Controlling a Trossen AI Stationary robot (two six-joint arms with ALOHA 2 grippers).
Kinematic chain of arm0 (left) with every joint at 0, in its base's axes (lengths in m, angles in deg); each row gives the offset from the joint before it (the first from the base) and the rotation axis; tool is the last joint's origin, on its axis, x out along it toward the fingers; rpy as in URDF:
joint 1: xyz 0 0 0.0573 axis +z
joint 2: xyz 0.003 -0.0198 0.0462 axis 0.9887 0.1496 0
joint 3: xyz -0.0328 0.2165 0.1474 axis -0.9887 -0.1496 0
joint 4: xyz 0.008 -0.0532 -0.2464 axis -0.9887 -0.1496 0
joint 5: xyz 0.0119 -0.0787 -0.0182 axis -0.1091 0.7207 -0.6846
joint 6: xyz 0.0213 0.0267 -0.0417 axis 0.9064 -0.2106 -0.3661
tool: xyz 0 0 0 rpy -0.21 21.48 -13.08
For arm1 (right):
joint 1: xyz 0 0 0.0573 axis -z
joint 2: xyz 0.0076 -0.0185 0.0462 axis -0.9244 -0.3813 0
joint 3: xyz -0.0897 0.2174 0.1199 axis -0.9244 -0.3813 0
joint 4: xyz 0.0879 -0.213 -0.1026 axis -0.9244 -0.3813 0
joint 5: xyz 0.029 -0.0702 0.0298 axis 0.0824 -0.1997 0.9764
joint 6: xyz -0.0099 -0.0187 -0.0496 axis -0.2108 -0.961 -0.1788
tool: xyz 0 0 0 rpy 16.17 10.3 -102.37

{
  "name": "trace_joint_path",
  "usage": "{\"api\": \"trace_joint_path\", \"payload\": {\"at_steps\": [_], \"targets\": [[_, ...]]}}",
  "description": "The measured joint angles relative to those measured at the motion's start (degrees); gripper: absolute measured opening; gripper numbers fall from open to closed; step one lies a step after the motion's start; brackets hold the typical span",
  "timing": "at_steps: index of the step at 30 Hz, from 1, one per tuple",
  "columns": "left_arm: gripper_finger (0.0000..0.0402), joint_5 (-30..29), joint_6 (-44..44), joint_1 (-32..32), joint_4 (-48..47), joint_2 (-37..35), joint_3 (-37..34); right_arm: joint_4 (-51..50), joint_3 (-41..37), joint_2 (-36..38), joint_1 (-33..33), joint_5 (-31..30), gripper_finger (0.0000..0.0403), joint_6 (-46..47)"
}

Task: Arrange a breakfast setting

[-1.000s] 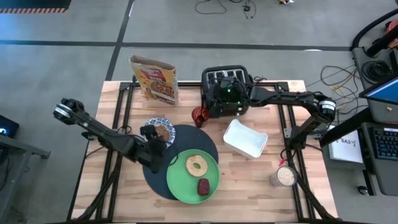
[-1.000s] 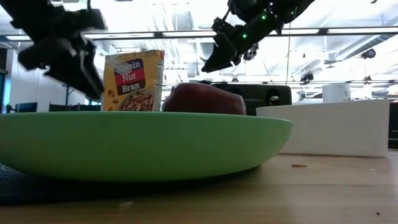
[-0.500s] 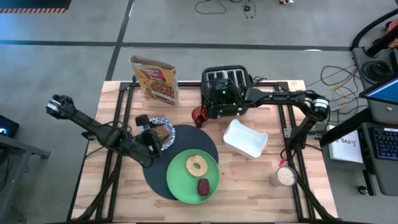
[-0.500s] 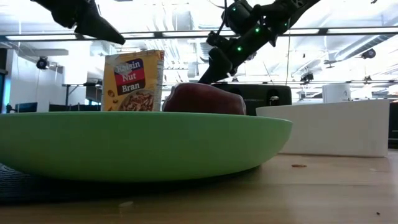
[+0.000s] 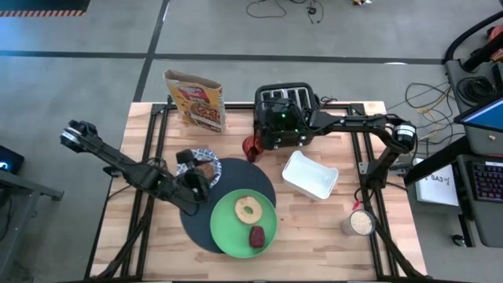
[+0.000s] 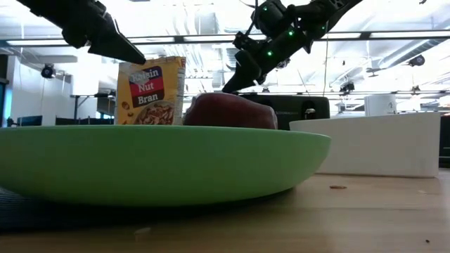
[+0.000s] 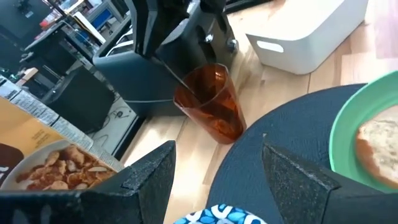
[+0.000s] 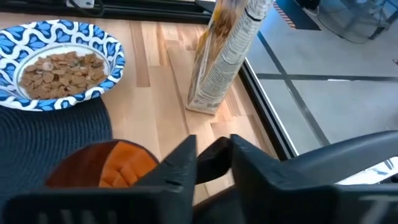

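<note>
Only readable text I can find is on the cereal box (image 6: 150,91) standing at the back of the worktop. In the low view its front says "Raisin Nut Bran", stacked on three lines on a red and blue label, above a picture of the cereal. From above, the same box (image 5: 195,100) shows the red label but the words are too small to make out. The right wrist view catches its side panel with fine print, not legible. A paper (image 5: 436,187) beside the worktop has handwriting I can't read.
</note>
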Motion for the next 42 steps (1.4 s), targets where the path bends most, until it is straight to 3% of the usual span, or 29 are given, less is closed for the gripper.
{"api": "trace_joint_path", "payload": {"at_steps": [5,12,25,35,37,42], "targets": [[0.0220,-0.10,0.02,0.02,0.98,1.04,0.05,0.13,0.00,0.02,-0.04,0.95,0.0019,-0.25],[0.0220,-2.45,-0.58,0.00,3.38,1.55,0.05,-0.63,1.95,0.25,-0.06,0.53,0.0015,-2.98],[0.0220,-2.48,-0.38,0.13,10.23,1.55,0.03,-10.87,12.19,0.44,-1.17,0.06,0.0011,-7.37],[0.0220,-2.26,1.44,2.01,15.82,1.75,-0.02,-13.09,16.98,1.07,-2.27,0.09,0.0011,-10.04],[0.0219,0.15,4.85,3.78,20.30,1.91,-0.02,-13.48,17.80,1.40,-2.79,0.10,0.0010,-11.08],[0.0207,13.74,15.91,11.16,32.37,3.73,-0.02,-14.71,19.59,2.57,-4.58,0.22,0.0009,-13.44]]}}
